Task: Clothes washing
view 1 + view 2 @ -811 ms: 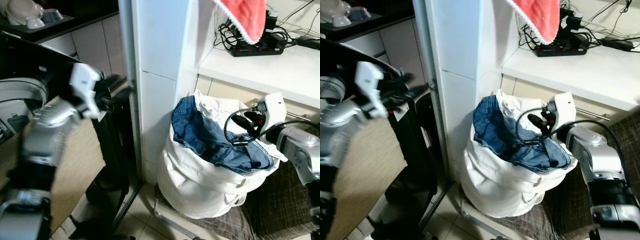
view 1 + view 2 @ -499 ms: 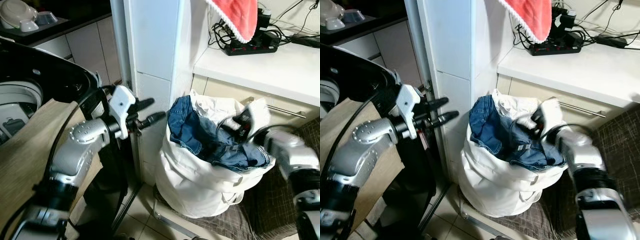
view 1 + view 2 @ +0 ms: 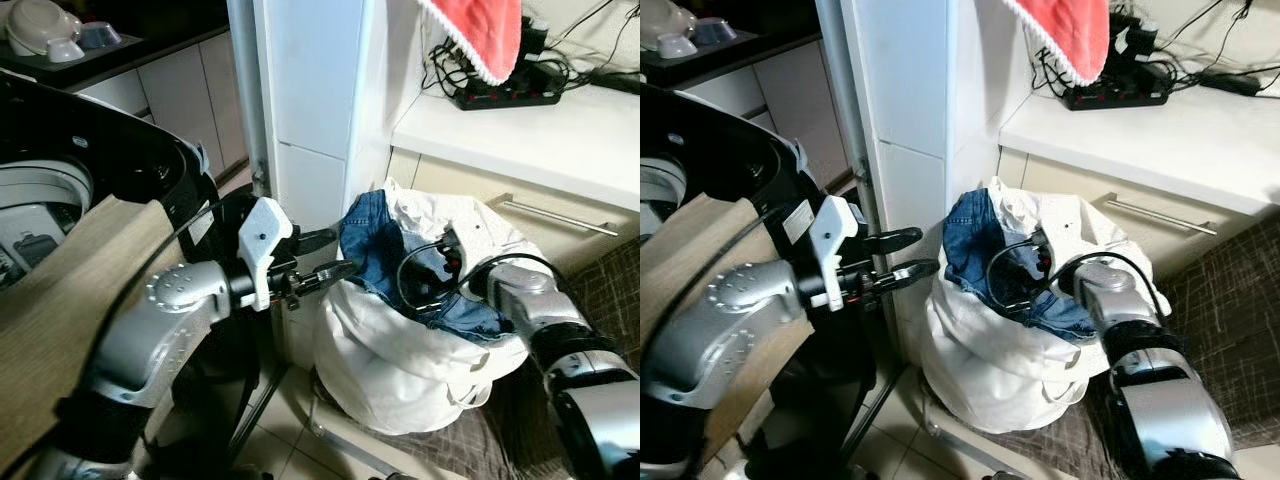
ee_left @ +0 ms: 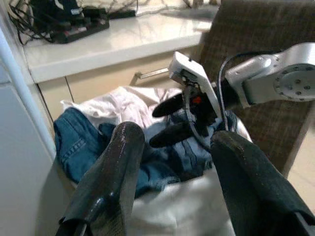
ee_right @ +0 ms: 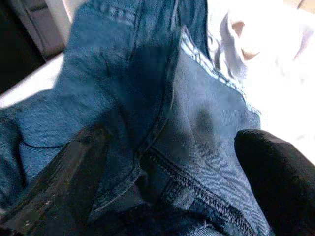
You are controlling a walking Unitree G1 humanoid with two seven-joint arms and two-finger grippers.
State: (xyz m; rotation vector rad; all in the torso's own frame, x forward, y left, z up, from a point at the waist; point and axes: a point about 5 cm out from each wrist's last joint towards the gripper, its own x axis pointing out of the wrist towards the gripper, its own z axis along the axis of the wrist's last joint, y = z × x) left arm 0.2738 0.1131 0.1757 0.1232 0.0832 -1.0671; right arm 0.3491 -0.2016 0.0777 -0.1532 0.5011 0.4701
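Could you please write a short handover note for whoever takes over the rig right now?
Left claw: open, empty, held beside the white laundry bag.
Right claw: open, down among the jeans at the top of the bag, nothing gripped yet.
The bag stands on a low cushioned seat by the white pillar, holding the jeans and a white garment.
The washing machine is on the robot's left, lid up.
Done: reach into the bag. Left: grip the jeans, lift, carry them to the washer.

You face a white pillar [image 3: 315, 110] at centre, white counter [image 3: 560, 125] with a power strip [image 3: 505, 95] upper right, tiled floor [image 3: 290, 455] at bottom, dark countertop [image 3: 120, 50] upper left.
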